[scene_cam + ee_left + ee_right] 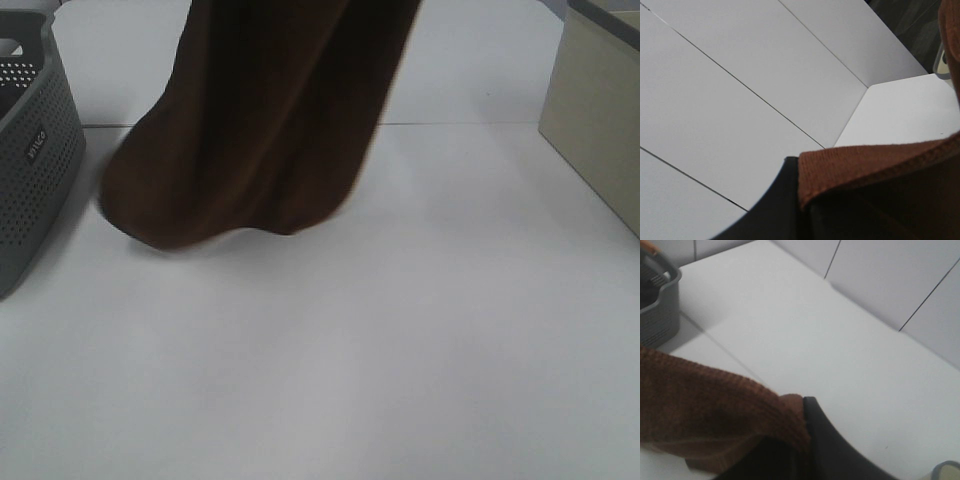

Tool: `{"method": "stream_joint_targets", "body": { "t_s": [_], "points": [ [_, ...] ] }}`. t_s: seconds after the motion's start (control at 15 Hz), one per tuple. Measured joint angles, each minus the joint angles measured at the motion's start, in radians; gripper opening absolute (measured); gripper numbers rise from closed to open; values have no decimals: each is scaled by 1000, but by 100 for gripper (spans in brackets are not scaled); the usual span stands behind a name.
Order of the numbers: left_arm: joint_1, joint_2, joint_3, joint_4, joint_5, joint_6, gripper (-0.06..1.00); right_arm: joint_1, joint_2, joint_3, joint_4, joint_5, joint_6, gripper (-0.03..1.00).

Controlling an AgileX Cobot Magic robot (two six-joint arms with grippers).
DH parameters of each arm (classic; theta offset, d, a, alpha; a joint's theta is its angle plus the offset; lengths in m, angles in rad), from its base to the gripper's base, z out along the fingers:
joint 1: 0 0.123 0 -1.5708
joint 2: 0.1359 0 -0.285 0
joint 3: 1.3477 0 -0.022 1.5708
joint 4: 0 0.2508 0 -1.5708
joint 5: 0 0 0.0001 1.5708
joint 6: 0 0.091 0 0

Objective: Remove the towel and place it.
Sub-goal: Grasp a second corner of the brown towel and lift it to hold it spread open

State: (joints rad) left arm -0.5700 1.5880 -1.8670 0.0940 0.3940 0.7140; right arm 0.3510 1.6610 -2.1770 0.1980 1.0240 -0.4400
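The left fingers (772, 215) are closed on the stitched hem of the dark brown plush towel (250, 130), with only one black finger showing beneath the fold. The right fingers (832, 445) grip another edge the same way. Both sit high above the white bench (400, 330). The towel hangs from them in long soft folds, its rounded lower end down near the bench; whether it touches I cannot tell. The high view cuts off its top and shows neither arm.
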Motion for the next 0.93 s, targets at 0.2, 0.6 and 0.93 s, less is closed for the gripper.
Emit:
{"method": "stream_joint_targets", "body": {
  "t_s": [0.2,0.6,0.93],
  "points": [
    [41,51,0,-1,-161,0,0,0,10,-3,-25,-151,1,1],
    [56,145,0,11,-545,5,0,0,78,-3,-134,-381,87,1],
    [167,189,0,14,-674,-35,0,0,133,-19,-154,-558,120,1]
  ]
}}
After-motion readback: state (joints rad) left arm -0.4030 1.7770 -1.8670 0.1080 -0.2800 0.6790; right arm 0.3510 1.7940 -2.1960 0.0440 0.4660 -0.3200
